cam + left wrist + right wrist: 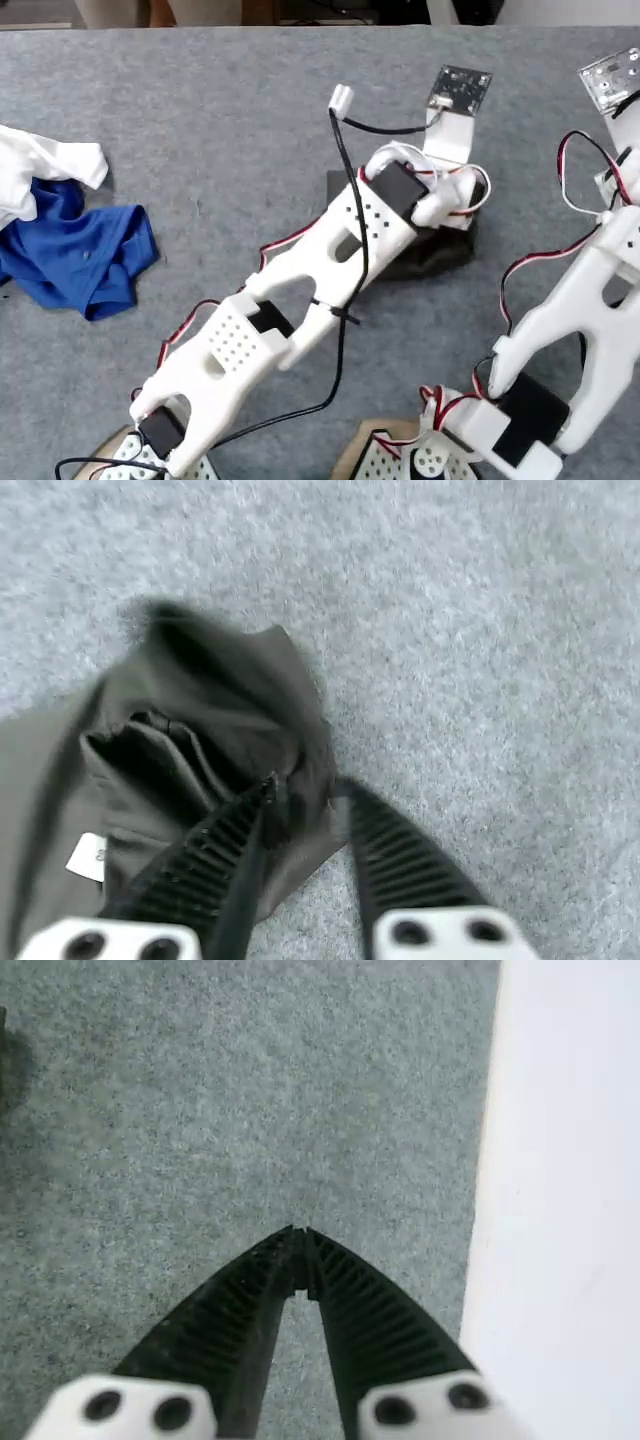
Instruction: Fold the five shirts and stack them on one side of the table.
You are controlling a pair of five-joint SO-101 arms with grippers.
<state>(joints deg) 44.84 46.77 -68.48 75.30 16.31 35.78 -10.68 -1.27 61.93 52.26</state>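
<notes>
A dark olive shirt [200, 710] lies bunched on the grey table, with a white label at its collar. My left gripper [308, 790] is opening above the shirt's edge. In the high view the left arm stretches across the table's middle and covers most of this dark shirt [440, 255]. My right gripper [300, 1232] is shut with nothing in it, high over bare table near the right edge. A blue shirt [80, 255] lies crumpled at the far left, with a white shirt [40, 165] partly on top of it.
The grey felt table [220, 130] has open room at the back and centre left. A white surface [570, 1210] runs along the table's edge beside the right gripper. The right arm [590, 300] stands at the right side.
</notes>
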